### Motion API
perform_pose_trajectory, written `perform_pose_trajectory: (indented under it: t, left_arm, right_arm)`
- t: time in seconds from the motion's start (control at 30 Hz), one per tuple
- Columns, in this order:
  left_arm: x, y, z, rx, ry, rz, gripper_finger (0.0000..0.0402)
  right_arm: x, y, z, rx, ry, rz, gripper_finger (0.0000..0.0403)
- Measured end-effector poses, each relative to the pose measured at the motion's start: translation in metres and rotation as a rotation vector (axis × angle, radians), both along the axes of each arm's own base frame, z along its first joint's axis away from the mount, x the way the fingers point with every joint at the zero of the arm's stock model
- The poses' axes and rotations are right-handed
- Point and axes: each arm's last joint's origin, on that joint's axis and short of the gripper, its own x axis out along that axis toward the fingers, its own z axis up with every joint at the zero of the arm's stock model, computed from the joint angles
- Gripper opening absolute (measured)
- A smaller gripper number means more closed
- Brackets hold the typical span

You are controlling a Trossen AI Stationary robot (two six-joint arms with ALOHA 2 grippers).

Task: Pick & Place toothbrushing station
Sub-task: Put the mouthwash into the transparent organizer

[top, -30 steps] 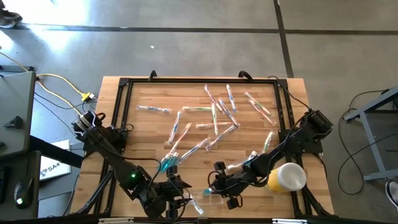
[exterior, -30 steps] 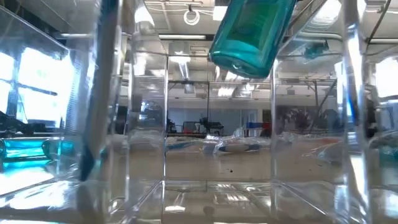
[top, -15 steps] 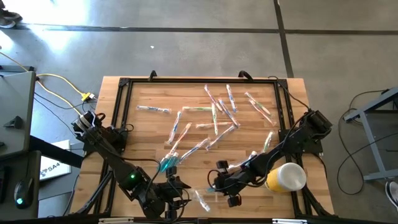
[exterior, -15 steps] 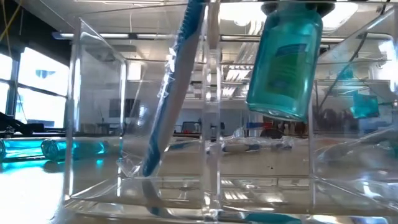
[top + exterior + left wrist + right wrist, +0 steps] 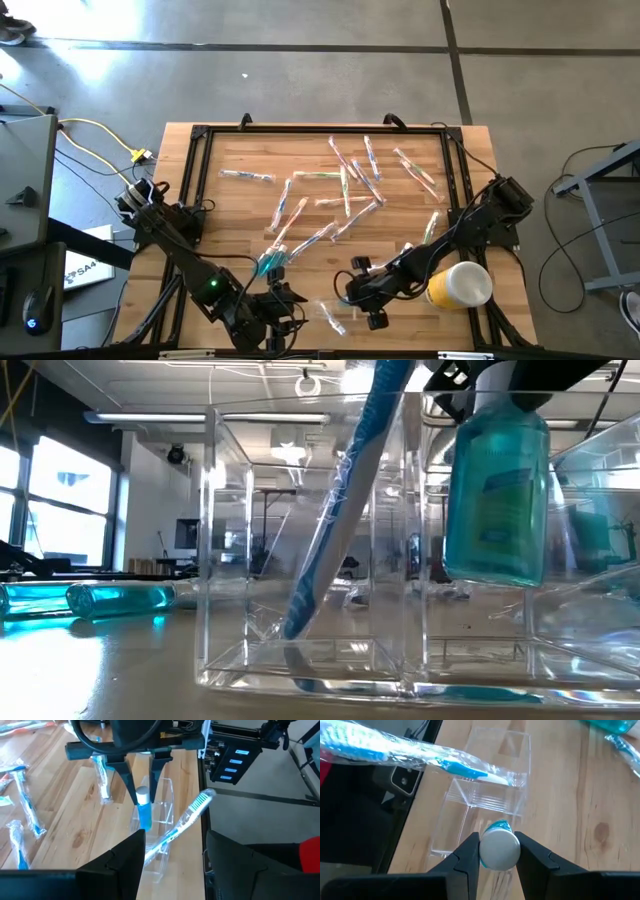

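The table (image 5: pixel 240 215) is pale wood planks with visible grain, matt. The organizer (image 5: pixel 300 560) is clear glossy plastic. The toothbrush (image 5: pixel 182 822) sits in crinkled shiny film. The bottle (image 5: pixel 497 500) is translucent teal plastic with a smooth white cap (image 5: pixel 499 849).

We see two dark arms built of slim black links and bulkier joint housings. The left arm (image 5: pixel 190 265) carries a small green light on one joint and thin black cables looping near its base. The right arm (image 5: pixel 470 235) is matte black too, with a blocky housing at its shoulder. Each ends in two flat, tapering black fingers (image 5: pixel 470 855), plain and unmarked.
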Motion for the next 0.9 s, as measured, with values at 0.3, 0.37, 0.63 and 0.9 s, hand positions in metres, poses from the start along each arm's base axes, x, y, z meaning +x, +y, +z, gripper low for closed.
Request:
perform_pose_trajectory:
  t: [0.3, 0.37, 0.63, 0.9]
  left_arm:
    - [0.0, 0.0, 0.0, 0.001, 0.001, 0.0, 0.0205]
    - [0.0, 0.0, 0.0, 0.0, 0.001, 0.0, 0.0205]
    - [0.0, 0.0, -0.001, 0.001, 0.004, 0.0, 0.0205]
    - [0.0, 0.0, -0.001, 0.004, 0.007, 0.0, 0.0205]
  right_arm:
    - [0.002, -0.003, -0.008, 0.006, 0.055, -0.01, 0.0093]
    - [0.007, -0.005, -0.014, 0.009, 0.065, -0.02, 0.0093]
    - [0.01, -0.008, -0.017, 0.013, 0.078, -0.026, 0.0093]
    - [0.01, -0.008, -0.018, 0.02, 0.078, -0.021, 0.0108]
